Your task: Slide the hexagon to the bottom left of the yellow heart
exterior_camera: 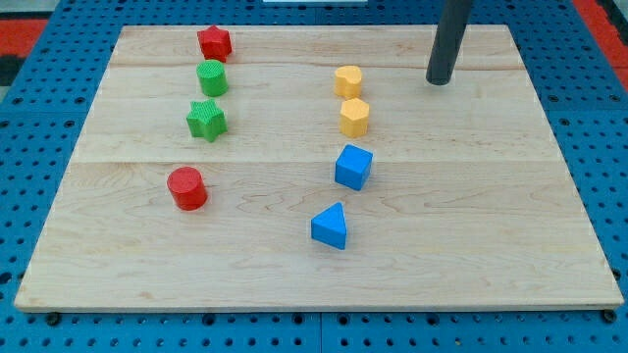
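Observation:
A yellow hexagon block (354,117) lies right of the board's middle. A yellow heart block (347,80) lies just above it, almost touching. My tip (439,80) is at the view's upper right, well to the right of the yellow heart and apart from every block. The dark rod rises from it out of the view's top.
A blue cube (353,167) and a blue triangular block (331,226) lie below the hexagon. At the left are a red star (214,42), a green cylinder (212,77), a green star (206,120) and a red cylinder (186,188). The wooden board (491,245) ends on blue pegboard.

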{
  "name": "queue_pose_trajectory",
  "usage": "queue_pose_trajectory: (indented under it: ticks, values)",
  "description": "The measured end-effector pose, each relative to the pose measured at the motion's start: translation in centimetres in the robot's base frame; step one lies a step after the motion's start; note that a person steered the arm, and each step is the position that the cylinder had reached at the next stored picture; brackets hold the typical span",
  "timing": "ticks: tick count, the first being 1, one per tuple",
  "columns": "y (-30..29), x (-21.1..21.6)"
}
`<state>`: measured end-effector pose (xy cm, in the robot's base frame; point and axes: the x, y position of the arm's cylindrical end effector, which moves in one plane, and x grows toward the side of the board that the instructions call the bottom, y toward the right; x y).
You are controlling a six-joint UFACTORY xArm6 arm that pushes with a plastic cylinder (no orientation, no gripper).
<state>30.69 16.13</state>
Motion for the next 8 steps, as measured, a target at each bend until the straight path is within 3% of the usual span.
queue_pose_trajectory:
  ticks: [1, 2, 3, 4, 5, 7, 8]
  values:
    - [0.0, 0.6]
    - [0.5, 4.4]
    - [-2.4, 6.2]
    - [-1.3, 6.3]
    - [-3.3, 9.3]
    - [-11.2, 9.9]
    - [-12.3, 8.0]
